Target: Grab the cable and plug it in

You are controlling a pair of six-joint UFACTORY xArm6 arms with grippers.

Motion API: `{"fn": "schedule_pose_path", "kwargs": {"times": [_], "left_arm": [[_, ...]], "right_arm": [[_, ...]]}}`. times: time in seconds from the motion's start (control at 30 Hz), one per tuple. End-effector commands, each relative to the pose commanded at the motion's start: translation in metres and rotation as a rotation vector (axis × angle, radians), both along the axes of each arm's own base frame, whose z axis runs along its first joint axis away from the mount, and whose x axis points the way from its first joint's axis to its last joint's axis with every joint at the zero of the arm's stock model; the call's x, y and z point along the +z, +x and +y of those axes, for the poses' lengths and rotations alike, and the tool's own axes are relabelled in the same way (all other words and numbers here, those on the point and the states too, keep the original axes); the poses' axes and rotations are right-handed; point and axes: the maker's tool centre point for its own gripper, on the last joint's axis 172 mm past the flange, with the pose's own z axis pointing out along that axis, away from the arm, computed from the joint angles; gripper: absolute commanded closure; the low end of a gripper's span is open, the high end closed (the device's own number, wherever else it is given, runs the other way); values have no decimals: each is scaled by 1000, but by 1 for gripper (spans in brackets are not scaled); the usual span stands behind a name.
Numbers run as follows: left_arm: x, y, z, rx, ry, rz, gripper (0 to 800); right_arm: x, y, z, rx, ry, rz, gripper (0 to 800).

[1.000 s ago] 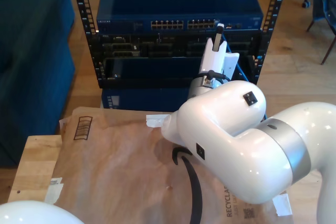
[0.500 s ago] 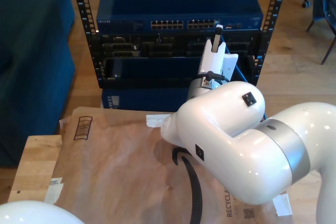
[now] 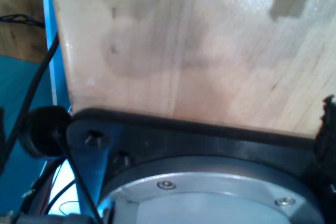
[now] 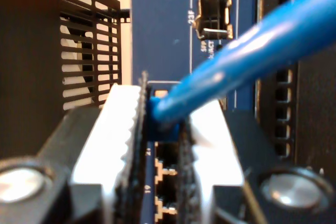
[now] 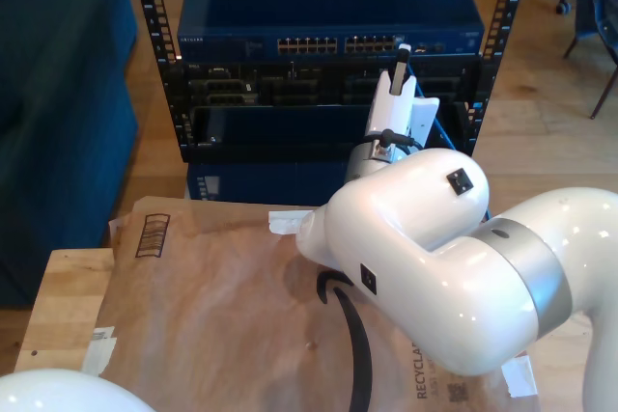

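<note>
at the switch face, second wrist view: my second gripper (image 4: pixel 164 129) is pinching the small translucent blue plug (image 4: pixel 160 121) of the thin bright-blue ethernet cable (image 4: pixel 247 56) between its white ridged fingers (image 4: pixel 118 129). cable runs off toward 2 o'clock, close to the lens and blurred. plug nose sits right at the row of open rj45 ports (image 4: pixel 167 174) on the dark blue switch panel (image 4: pixel 157 24); can't tell if it's seated. a black sfp-type slot (image 4: pixel 214 17) sits at 12 o'clock and a black vented grille (image 4: pixel 86 45) at 10 o'clock.

first wrist view: my first gripper's state i cannot tell; jaws out of frame. pale wooden tabletop (image 3: pixel 199 51) ahead, black camera mount (image 3: pixel 157 140) at 6 o'clock.

exterior view: white arm (image 5: pixel 435 258) reaches from 5 o'clock over the brown kraft paper sheet (image 5: pixel 222 315) to the black rack of blue network gear (image 5: pixel 328 7); gripper tip at the port row's 3 o'clock end.

judgement: insertion step. next move calls for a straight push along the port axis until latch. risks: slight misalignment jamming the plug on the port edge, cable drag twisting it.
</note>
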Motion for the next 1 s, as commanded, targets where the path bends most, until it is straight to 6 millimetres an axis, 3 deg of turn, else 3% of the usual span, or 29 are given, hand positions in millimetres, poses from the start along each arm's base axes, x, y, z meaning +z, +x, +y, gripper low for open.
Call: {"fn": "schedule_pose_path", "kwargs": {"times": [0.23,0.53,1.0], "left_arm": [[0,0,0,1,-1,0,0],[0,0,0,0,-2,0,0],[-1,0,-1,0,-3,0,0]], "right_arm": [[7,5,-4,-6,10,-15,800],[-5,6,-5,2,8,20,800],[4,8,9,40,21,9,800]]}}
